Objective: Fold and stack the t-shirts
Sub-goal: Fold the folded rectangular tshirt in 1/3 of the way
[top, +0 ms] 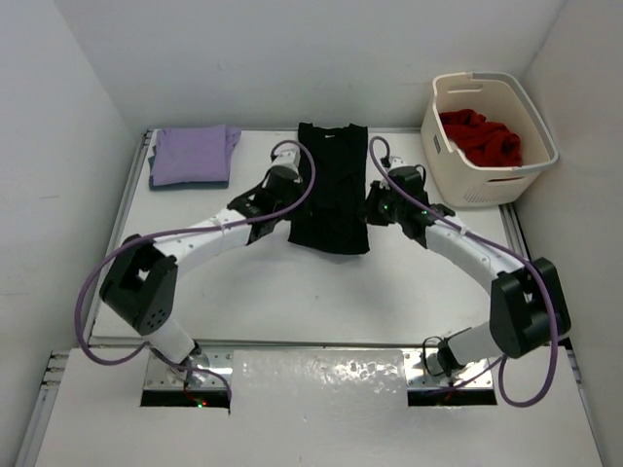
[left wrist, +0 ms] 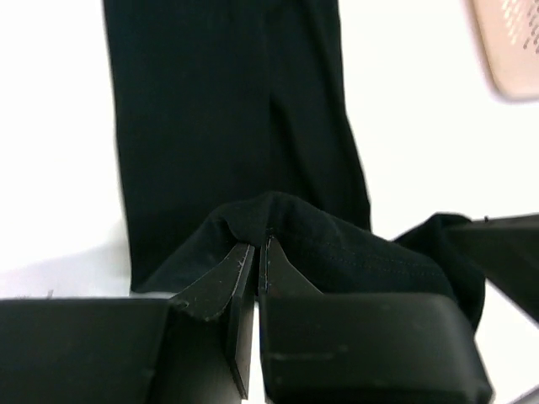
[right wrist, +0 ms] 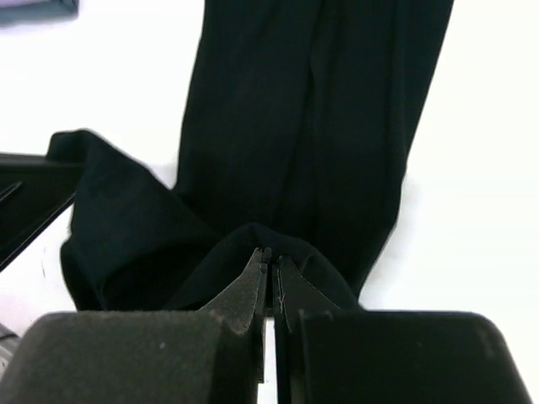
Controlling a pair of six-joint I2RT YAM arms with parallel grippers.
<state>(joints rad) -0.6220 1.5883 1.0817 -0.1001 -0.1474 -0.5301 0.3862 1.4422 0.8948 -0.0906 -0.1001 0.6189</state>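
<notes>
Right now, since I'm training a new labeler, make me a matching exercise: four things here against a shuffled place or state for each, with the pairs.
1 black t-shirt
2 lavender t-shirt
3 red t-shirt
4 laundry basket

A crumpled inside the basket
B folded, far left
C standing far right
D spread in the middle, pinched by left gripper and right gripper

Pairs: 1-D, 2-B, 3-A, 4-C

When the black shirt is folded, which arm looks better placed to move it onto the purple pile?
Probably the left: the purple pile lies far left, on its side. For now the left gripper and right gripper both pinch the black shirt.
</notes>
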